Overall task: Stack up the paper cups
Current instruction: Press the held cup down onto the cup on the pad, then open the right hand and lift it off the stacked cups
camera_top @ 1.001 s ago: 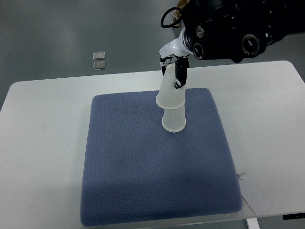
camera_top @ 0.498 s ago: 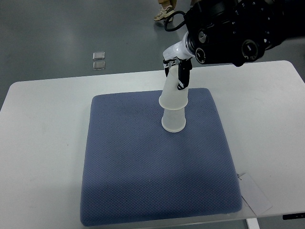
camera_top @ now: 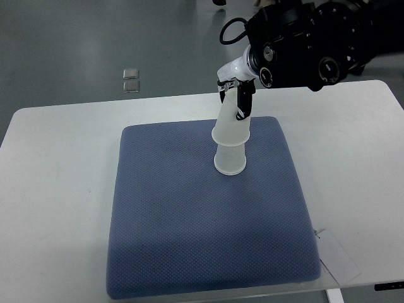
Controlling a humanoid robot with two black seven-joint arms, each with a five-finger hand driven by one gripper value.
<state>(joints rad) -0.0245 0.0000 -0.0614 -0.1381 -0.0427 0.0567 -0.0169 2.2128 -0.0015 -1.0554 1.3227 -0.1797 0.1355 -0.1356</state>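
- My right hand (camera_top: 237,95) comes in from the right, and its fingers (camera_top: 242,101) pinch the top cup (camera_top: 231,126).
- That cup sits upside down over the bottom cup (camera_top: 230,159), leaning a bit.
- Both are cloudy white, on the blue mat (camera_top: 202,221) on the bench (camera_top: 57,164).
- I think what is left is pushing it down and letting go.

We see a white table (camera_top: 57,189) with round corners filling most of the view. A blue-grey cloth mat (camera_top: 189,240) lies flat in the middle of it. A white paper tag (camera_top: 338,254) sits on the table at about 5 o'clock, just by the mat's corner. Past the table's far edge is a smooth grey floor (camera_top: 76,38) with soft shine from lights. Two small square silver plates (camera_top: 131,80) sit in the floor at about 11 o'clock.
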